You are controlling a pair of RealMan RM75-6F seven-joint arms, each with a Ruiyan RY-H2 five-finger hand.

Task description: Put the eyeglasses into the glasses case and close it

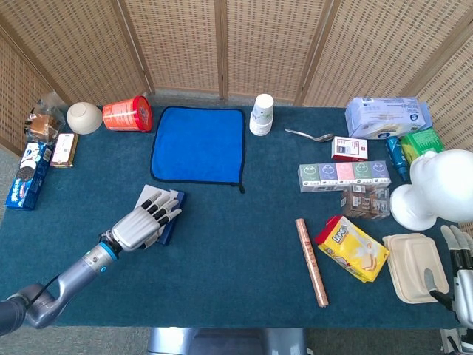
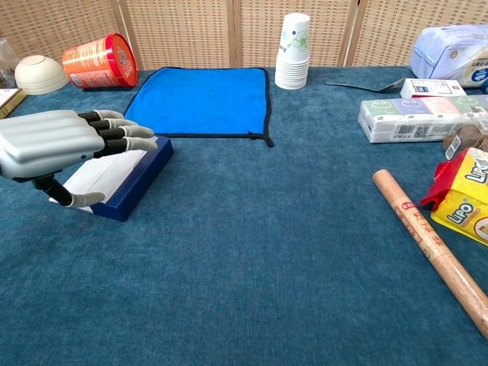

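The glasses case (image 1: 174,209) is a navy box with a white inside, lying flat and open on the teal table left of centre; in the chest view the glasses case (image 2: 126,180) shows its blue side wall. No eyeglasses are visible in either view. My left hand (image 1: 140,225) hovers at the case's near-left end with its fingers stretched out over the white inside, holding nothing; the chest view shows the left hand (image 2: 53,141) slightly above the case. My right hand (image 1: 460,272) stands at the table's near-right edge, fingers apart and empty.
A blue cloth (image 1: 198,144) lies just beyond the case. A red can (image 1: 127,114) and a bowl (image 1: 84,117) sit at the back left, stacked paper cups (image 1: 261,114) at the back centre. A brown roll (image 1: 311,260), a yellow snack bag (image 1: 352,248) and a takeout box (image 1: 414,266) fill the right.
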